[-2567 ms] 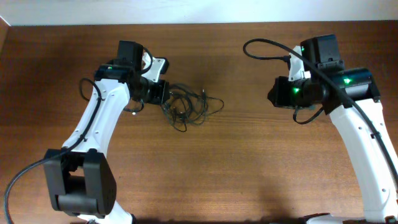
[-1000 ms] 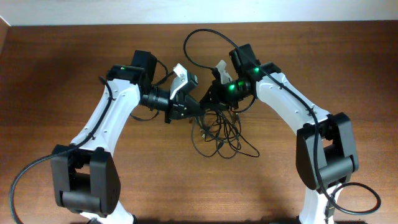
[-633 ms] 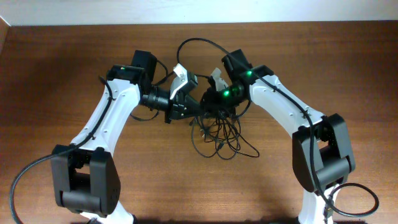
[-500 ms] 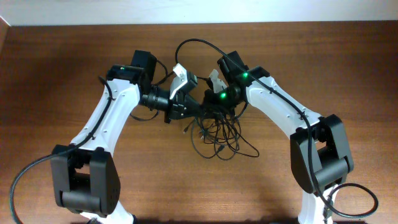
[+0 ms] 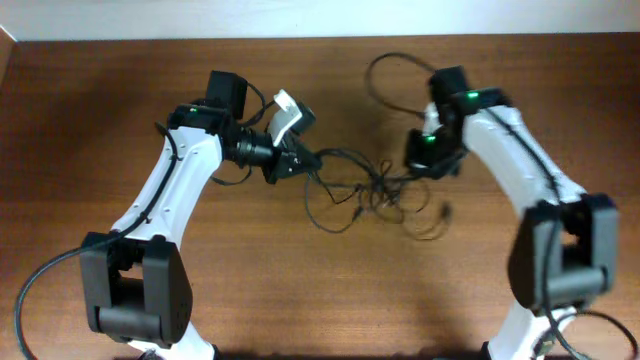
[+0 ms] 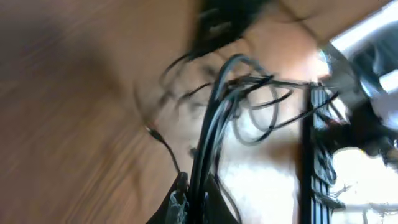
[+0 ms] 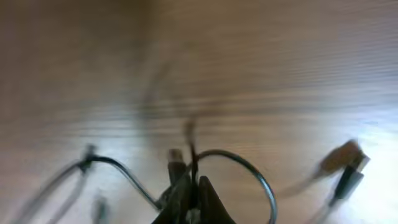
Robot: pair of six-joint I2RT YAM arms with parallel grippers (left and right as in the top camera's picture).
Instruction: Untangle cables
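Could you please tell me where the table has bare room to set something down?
The table is bare at front centre, nearer than the cables, and in its far-left corner. The middle is crowded: the cables stretch between the left end effector and the right end effector.

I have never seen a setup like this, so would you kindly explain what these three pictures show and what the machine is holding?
Two white robot arms stand at a brown wooden table, each ending in a two-finger gripper. One picture looks down from above; the other two, both blurred, come from cameras on the wrists. The left gripper and the right gripper are each shut on a tangle of thin black cables with small plug ends, stretched between them over the table.
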